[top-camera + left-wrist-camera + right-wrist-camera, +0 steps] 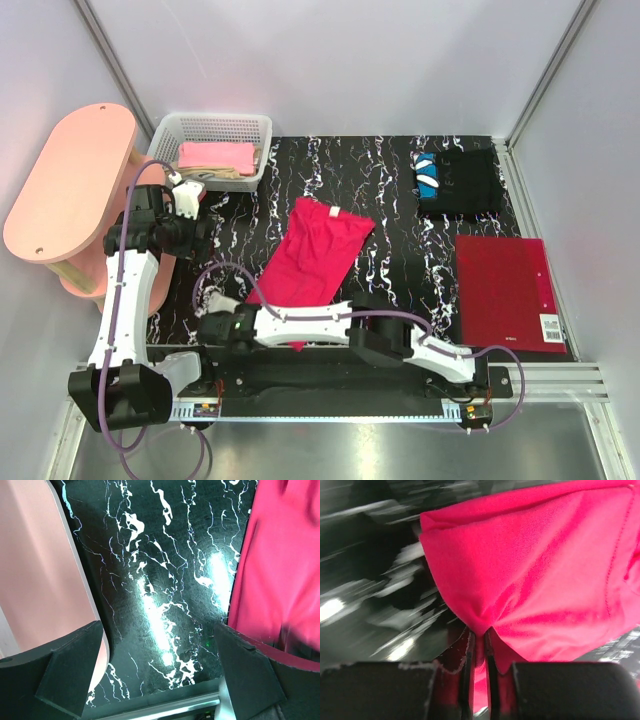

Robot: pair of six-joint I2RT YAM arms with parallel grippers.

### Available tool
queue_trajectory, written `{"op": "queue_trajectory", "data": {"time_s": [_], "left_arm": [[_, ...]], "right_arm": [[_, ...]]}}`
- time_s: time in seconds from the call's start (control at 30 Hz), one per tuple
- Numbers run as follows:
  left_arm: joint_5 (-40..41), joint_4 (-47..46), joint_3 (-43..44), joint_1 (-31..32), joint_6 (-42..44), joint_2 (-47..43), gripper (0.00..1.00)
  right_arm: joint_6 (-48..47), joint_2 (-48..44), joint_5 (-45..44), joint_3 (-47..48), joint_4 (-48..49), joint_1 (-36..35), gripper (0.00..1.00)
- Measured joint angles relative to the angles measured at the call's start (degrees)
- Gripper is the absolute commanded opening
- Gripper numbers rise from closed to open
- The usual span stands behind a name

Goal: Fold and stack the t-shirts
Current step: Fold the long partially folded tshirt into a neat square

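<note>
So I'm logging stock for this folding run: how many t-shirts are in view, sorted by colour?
red t-shirt, spread out: 1
black t-shirt, folded: 1
pink t-shirt, in the basket: 1
beige t-shirt, in the basket too: 1
Total: 4

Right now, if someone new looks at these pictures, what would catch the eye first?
The crimson-red t-shirt lying rumpled mid-table, its near edge pinched in the right gripper. Next, the folded black t-shirt at the far right and the white basket holding pink cloth at the far left.
</note>
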State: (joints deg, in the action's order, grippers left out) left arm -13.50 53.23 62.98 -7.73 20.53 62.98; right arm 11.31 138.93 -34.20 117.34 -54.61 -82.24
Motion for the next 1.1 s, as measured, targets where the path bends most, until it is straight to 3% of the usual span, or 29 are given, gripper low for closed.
{"op": "queue_trajectory", "data": {"time_s": [0.27,0.63,0.77,1.1], "left_arm": [[-0.02,0.07,0.0,0.0,-0.02,0.0,0.99],[0.0,0.11,0.0,0.0,0.0,-0.04,0.99],[0.0,0.11,0.0,0.0,0.0,-0.04,0.99],[0.02,0.33,0.33,0.0,0.02,0.61,0.99]], "right_arm": [[5.6,-2.23,11.04,10.56,-7.15,-6.08,0.0],[7.15,-10.93,11.87,17.46,-11.63,-2.82,0.01],[6.84,-14.91,12.63,14.97,-11.08,1.57,0.01],[3.96,-23.71,21.14,-2.75,-2.47,16.48,0.01]]}}
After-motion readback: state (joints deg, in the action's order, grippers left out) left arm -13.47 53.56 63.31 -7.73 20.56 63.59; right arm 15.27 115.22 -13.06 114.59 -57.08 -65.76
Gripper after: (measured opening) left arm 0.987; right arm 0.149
